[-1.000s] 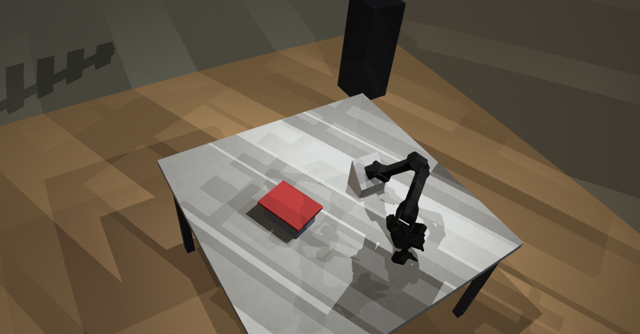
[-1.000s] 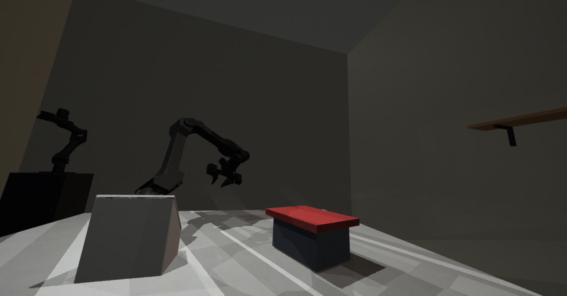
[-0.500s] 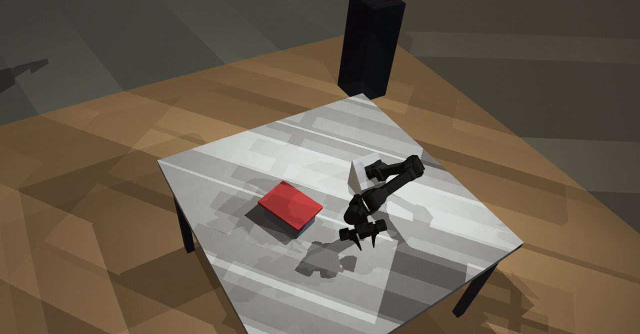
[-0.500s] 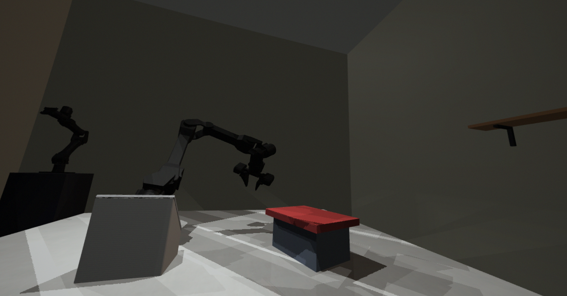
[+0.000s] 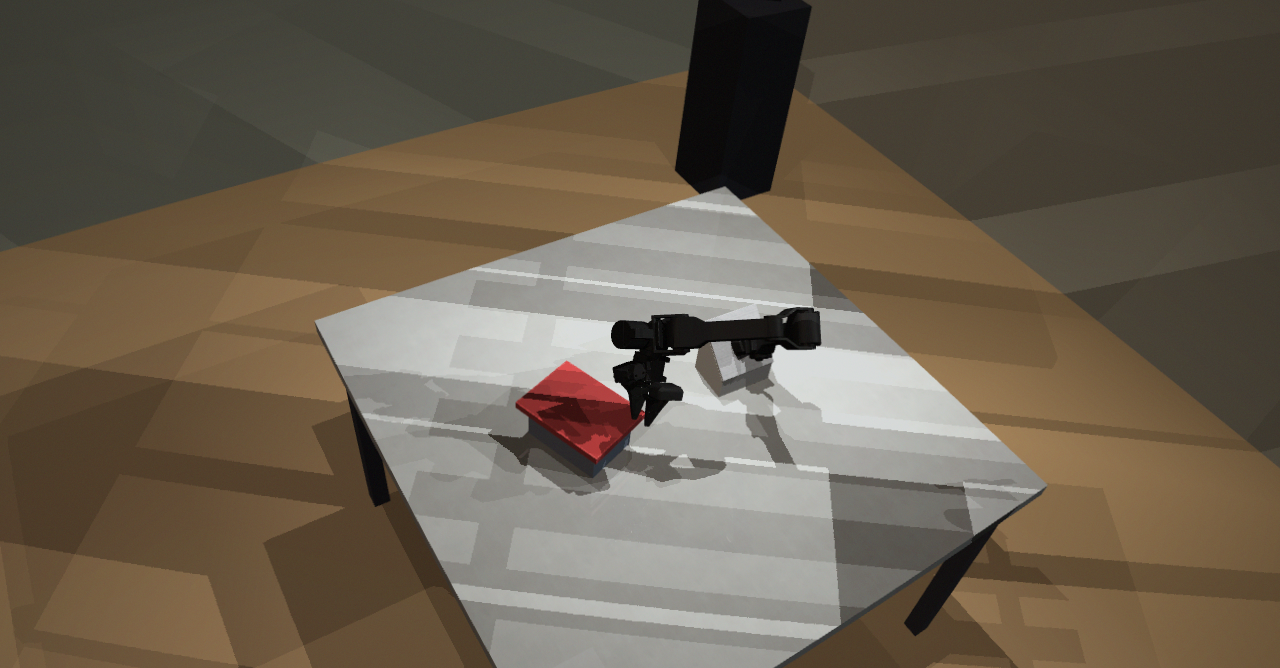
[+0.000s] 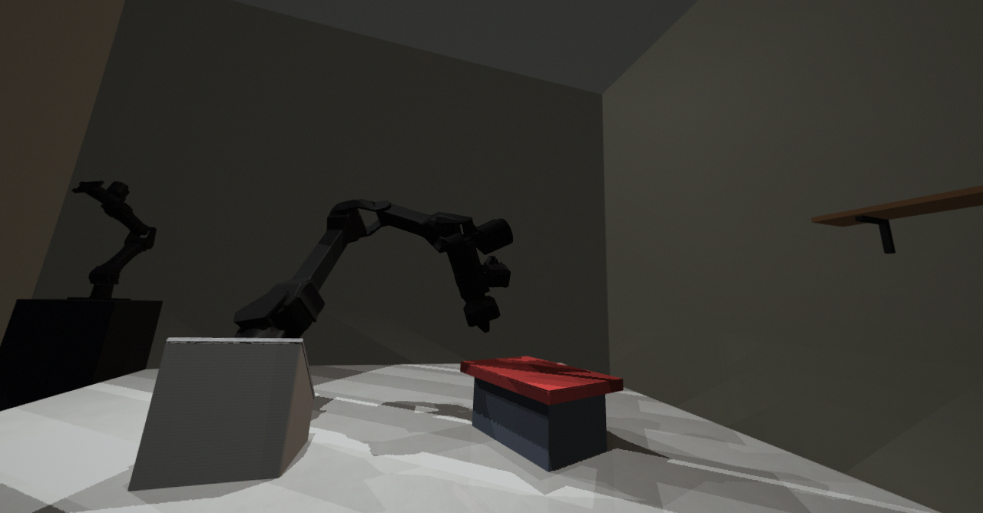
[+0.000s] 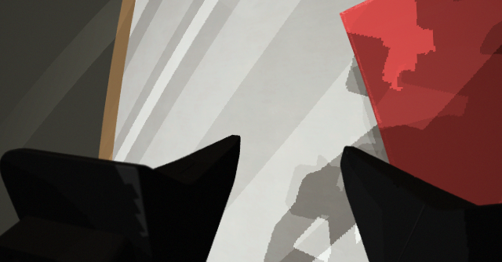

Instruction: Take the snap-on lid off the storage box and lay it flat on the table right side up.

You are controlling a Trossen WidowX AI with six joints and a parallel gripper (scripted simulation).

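The red lid (image 5: 575, 402) (image 6: 550, 378) (image 7: 408, 74) lies level on top of the dark blue-grey storage box (image 5: 572, 452) (image 6: 576, 431), which stands on the pale table (image 5: 644, 565) (image 6: 385, 486) (image 7: 235, 78). The lid's rim overhangs the box walls. My gripper (image 5: 642, 420) (image 6: 484, 329) (image 7: 290, 150) points down, its fingers apart with nothing between them. It hangs above the table beside the lid's edge, higher than the lid, and touches neither lid nor box. In the wrist view the lid is at the right, partly hidden by the right finger, and the box under it is hidden.
A pale wedge-shaped block (image 5: 716, 373) (image 6: 220, 414) stands on the table by the arm's base, partly hidden by the arm. A black pedestal (image 5: 738, 91) (image 6: 61, 345) with a second arm (image 6: 120, 235) stands beyond the table. A wooden shelf (image 6: 907, 205) is on the wall.
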